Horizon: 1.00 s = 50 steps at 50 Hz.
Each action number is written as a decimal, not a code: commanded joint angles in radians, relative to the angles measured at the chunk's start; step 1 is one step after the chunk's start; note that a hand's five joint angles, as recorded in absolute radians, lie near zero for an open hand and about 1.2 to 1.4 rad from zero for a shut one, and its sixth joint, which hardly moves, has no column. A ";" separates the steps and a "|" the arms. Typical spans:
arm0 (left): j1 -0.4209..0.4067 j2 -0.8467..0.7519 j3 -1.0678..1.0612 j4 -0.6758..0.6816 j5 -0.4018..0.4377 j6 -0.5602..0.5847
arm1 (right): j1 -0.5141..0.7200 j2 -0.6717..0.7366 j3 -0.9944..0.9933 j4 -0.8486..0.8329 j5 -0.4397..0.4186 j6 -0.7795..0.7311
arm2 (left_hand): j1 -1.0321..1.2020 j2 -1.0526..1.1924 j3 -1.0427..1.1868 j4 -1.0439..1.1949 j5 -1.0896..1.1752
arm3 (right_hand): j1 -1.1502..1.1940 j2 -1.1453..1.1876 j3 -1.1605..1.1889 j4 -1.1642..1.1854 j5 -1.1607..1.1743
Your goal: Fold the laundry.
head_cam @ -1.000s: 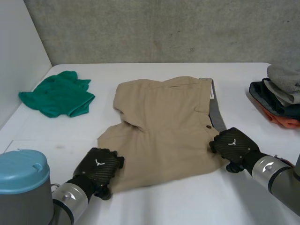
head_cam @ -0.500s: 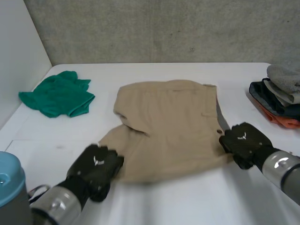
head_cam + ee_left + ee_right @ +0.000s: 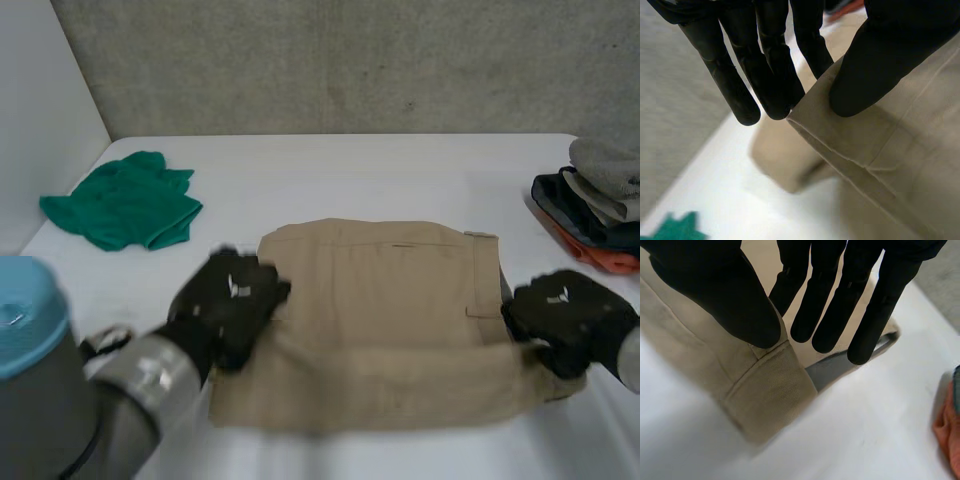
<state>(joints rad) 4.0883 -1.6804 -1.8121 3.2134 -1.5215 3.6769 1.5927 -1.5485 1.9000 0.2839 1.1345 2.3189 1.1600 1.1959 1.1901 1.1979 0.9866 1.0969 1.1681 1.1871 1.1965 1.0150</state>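
Both hands hold the shorts [image 3: 390,290], which lie in the middle of the surface [image 3: 340,170] with their 6 o'clock edge doubled over. The left hand [image 3: 228,305], at the shorts' 9 o'clock side, pinches the fold between thumb and straight fingers; the right hand [image 3: 572,322], at 3 o'clock, pinches it likewise. A green cloth [image 3: 125,200] lies at 10 o'clock, a clothes pile [image 3: 600,205] at 2 o'clock.

Left hand [image 3: 228,300], right hand [image 3: 565,318] on tan shorts [image 3: 390,300]

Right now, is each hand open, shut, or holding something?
Left hand: shut on the tan shorts, pinching their folded edge.
Right hand: shut on the tan shorts, pinching the opposite edge.
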 commanded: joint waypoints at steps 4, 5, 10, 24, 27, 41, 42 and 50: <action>0.078 -0.372 0.331 0.293 -0.011 0.107 | 0.162 0.246 -0.228 -0.354 0.201 0.178 | 0.236 0.200 0.206 0.198 0.235 | 0.299 0.228 0.209 0.200 0.207; 0.078 -0.405 0.364 0.302 -0.011 0.109 | 0.179 0.270 -0.248 -0.383 0.218 0.178 | 0.236 0.200 0.206 0.198 0.235 | 0.299 0.228 0.209 0.200 0.207; 0.083 -0.655 0.661 0.315 -0.022 0.112 | 0.256 0.461 -0.403 -0.570 0.317 0.171 | 0.236 0.200 0.206 0.198 0.235 | 0.299 0.228 0.209 0.200 0.207; 0.123 -1.019 1.166 0.324 -0.072 0.112 | 0.305 0.921 -0.872 -0.813 0.471 0.056 | -0.236 -0.272 -0.266 -0.274 -0.237 | -0.922 -0.994 -1.013 -1.022 -1.015; 0.115 -1.019 1.169 0.329 -0.077 0.104 | 0.309 0.917 -0.888 -0.827 0.498 0.063 | -0.945 -0.980 -0.975 -0.982 -0.946 | -0.922 -0.994 -1.013 -1.022 -1.015; 0.070 -0.606 0.748 0.324 -0.075 0.035 | 0.294 0.509 -0.636 -0.369 0.415 0.224 | -0.985 -1.021 -1.016 -1.023 -0.987 | -0.922 -0.994 -1.013 -1.022 -1.015; 0.070 -0.578 0.722 0.322 -0.075 0.023 | 0.291 0.496 -0.619 -0.326 0.407 0.235 | -0.985 -1.021 -1.016 -1.023 -0.987 | -0.889 -0.960 -0.979 -0.989 -0.982; 0.061 -0.384 0.465 0.319 -0.063 -0.084 | 0.199 0.441 -0.403 -0.141 0.285 0.316 | -0.985 -1.021 -1.016 -1.023 -0.987 | -0.654 -0.725 -0.744 -0.753 -0.747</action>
<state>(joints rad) 4.1549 -2.1808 -1.1843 3.5341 -1.5934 3.6630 1.8439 -1.0854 1.3591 0.0671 1.5086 2.5979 0.1897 0.2085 0.2100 0.2025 0.0485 0.3269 0.3309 0.3326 0.3327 0.1648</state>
